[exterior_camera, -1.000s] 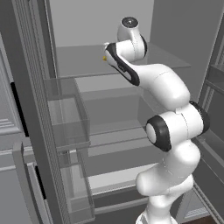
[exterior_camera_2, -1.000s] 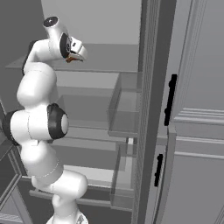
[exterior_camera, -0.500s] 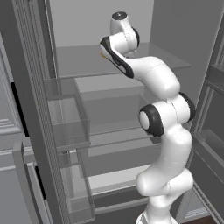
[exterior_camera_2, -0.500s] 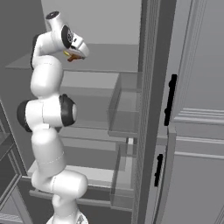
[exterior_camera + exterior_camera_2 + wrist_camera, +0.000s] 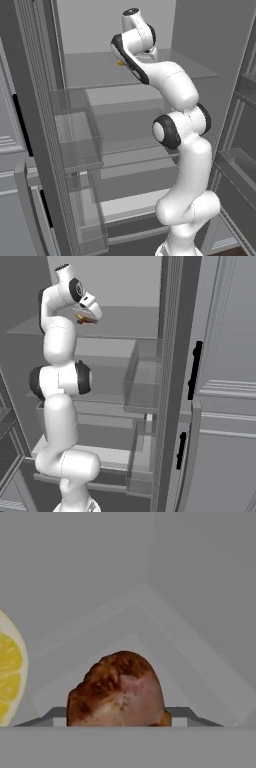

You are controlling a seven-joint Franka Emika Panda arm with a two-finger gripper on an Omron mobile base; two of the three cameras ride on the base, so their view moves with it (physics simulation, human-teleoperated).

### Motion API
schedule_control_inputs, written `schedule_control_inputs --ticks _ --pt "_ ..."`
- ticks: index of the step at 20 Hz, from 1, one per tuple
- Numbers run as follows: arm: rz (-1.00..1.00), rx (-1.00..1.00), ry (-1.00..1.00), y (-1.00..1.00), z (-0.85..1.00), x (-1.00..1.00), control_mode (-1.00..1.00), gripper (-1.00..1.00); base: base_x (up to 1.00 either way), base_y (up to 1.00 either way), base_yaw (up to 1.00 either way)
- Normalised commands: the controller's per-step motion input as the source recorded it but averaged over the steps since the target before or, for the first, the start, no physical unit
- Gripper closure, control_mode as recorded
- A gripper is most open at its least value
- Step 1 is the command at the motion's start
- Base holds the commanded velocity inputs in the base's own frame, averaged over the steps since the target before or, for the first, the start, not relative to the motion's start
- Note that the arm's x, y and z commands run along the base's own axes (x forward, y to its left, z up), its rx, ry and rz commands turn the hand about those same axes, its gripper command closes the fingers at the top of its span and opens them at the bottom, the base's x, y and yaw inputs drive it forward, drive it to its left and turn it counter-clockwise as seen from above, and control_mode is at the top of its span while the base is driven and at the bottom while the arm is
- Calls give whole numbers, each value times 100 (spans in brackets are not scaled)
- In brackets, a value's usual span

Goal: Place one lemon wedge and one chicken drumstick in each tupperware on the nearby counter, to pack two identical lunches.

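Reaching onto the upper fridge shelf [image 5: 95,70], the gripper [image 5: 86,317] has the chicken drumstick [image 5: 117,689] right at its fingertips; whether the jaws pinch it cannot be told. A lemon wedge [image 5: 10,672] lies just beside it.

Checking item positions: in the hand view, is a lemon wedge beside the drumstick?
Yes, a lemon wedge sits at the left edge, apart from the brown chicken drumstick.

White arm [image 5: 172,90] over fridge shelf [image 5: 95,70]
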Motion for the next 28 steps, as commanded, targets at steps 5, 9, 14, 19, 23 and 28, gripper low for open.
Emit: schedule_control_inputs --ticks 5,9,14,19,23,28 --pt "-1 -3 -9 -7 -42 -61 -100 100 0 0 0" --pt "0 -5 -29 -22 -49 -100 -100 100 0 0 0" --pt "0 -3 -29 -37 -56 -100 -100 100 0 0 0" --pt "7 -2 -36 -37 -25 -100 -100 100 0 0 0" --pt "12 0 -11 -3 37 -100 -100 100 0 0 0" --pt "11 0 0 -5 18 -100 -100 100 0 0 0"
